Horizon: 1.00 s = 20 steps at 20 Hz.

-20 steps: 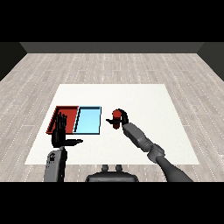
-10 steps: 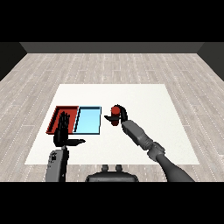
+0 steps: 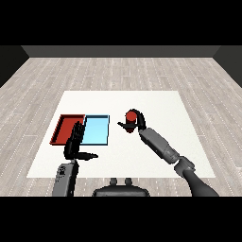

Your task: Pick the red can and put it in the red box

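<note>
The red can [image 3: 130, 116] stands upright just right of the trays, with my right hand [image 3: 137, 123] curled round it; fingers and thumb wrap its lower part, and I cannot tell whether it rests on the table. The red tray [image 3: 63, 129] lies at the left with nothing in it, the light blue tray [image 3: 97, 130] right beside it. My left hand [image 3: 75, 143] hovers over the near edge where the two trays meet, fingers straight, thumb out to the right, holding nothing.
The white table [image 3: 156, 101] stretches wide behind and to the right of the can. My right forearm [image 3: 160, 146] runs diagonally from the lower right. My left forearm [image 3: 63, 178] rises from the lower left.
My right hand with the can has drifted slightly right and up, away from the trays. My left hand has moved to the right.
</note>
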Available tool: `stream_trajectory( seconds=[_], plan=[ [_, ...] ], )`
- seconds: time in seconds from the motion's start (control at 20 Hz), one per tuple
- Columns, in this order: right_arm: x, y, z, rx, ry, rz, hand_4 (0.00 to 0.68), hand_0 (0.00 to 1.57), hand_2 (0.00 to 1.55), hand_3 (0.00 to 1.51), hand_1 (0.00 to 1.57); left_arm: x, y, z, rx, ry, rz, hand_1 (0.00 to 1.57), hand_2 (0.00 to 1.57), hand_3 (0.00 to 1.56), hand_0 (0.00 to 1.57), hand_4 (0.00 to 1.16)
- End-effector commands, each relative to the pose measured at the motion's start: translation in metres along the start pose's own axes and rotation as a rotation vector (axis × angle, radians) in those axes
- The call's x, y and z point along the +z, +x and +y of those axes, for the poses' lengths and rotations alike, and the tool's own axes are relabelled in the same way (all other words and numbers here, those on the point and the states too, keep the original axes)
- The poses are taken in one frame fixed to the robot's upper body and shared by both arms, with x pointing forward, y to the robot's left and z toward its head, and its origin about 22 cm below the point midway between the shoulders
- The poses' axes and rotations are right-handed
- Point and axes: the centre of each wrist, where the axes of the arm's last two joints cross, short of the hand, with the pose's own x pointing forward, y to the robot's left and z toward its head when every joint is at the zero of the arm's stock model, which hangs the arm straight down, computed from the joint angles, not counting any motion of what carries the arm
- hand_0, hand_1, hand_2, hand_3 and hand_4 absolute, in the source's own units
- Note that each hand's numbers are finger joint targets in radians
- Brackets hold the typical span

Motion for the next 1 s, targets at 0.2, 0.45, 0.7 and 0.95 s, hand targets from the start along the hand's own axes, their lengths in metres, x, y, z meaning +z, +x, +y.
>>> stream_trajectory(
  seconds=[0.2, 0.45, 0.7, 0.95],
  plan=[
    [0.036, 0.043, -0.032, -0.006, -0.038, -0.101, 0.57, 1.51, 1.47, 1.41, 1.51, -0.008, 0.017, -0.036, 0.047, -0.076, 0.045, 0.0, 0.0, 0.0, 0.0, 0.0],
    [0.05, 0.056, -0.006, -0.013, -0.036, -0.102, 0.57, 1.51, 1.47, 1.41, 1.51, -0.017, 0.026, -0.045, 0.059, -0.1, 0.066, 0.0, 0.0, 0.0, 0.0, 0.0],
    [0.075, 0.064, -0.02, -0.001, -0.059, -0.184, 0.591, 1.5, 1.45, 1.4, 1.5, -0.028, 0.026, -0.089, 0.013, -0.137, 0.109, 0.0, 0.0, 0.0, 0.0, 0.0],
    [0.078, 0.085, -0.037, -0.006, -0.075, -0.194, 0.584, 1.5, 1.46, 1.39, 1.5, -0.059, 0.024, -0.107, -0.026, -0.16, 0.134, 0.0, 0.0, 0.0, 0.0, 0.0]
  ],
)
